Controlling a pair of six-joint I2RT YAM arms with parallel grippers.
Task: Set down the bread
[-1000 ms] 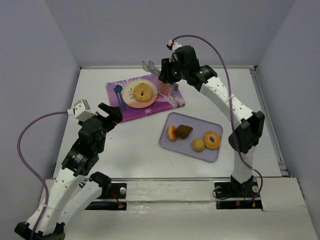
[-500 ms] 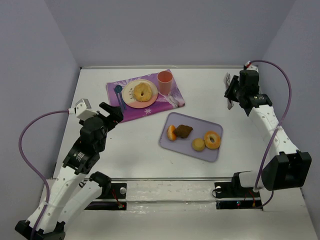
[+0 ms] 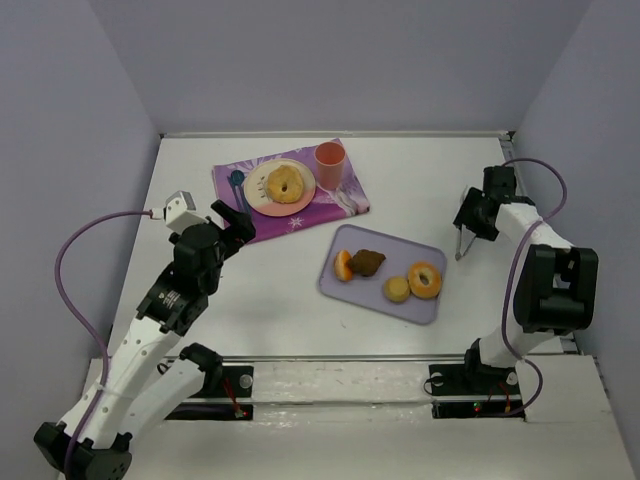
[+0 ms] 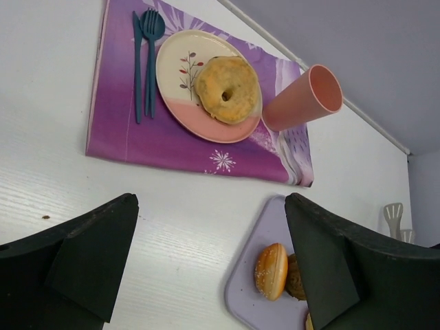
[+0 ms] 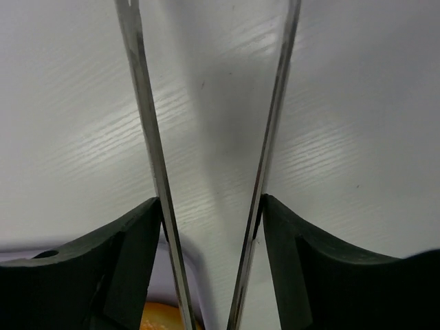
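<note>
The bread (image 3: 285,184), a golden-tan ring with a small hole, lies on the cream and pink plate (image 3: 256,200) on the purple placemat (image 3: 300,222). It also shows in the left wrist view (image 4: 227,80). My left gripper (image 3: 232,222) is open and empty, near the placemat's front left corner; its jaws stand wide apart in its own view (image 4: 210,227). My right gripper (image 3: 470,222) is at the table's right side, holding metal tongs (image 3: 460,245). The tongs' arms (image 5: 148,137) are spread and hold nothing.
A lilac tray (image 3: 432,305) holds a sesame bun (image 3: 343,265), a brown piece (image 3: 368,262), a small yellowish bun (image 3: 397,289) and an orange-glazed donut (image 3: 425,280). A pink cup (image 3: 330,160) and blue cutlery (image 4: 146,55) are on the placemat.
My right arm has swung with the tongs from beside the plate at the back to the table's right side and lowered. The bread stays on the plate. My left arm shifted slightly.
</note>
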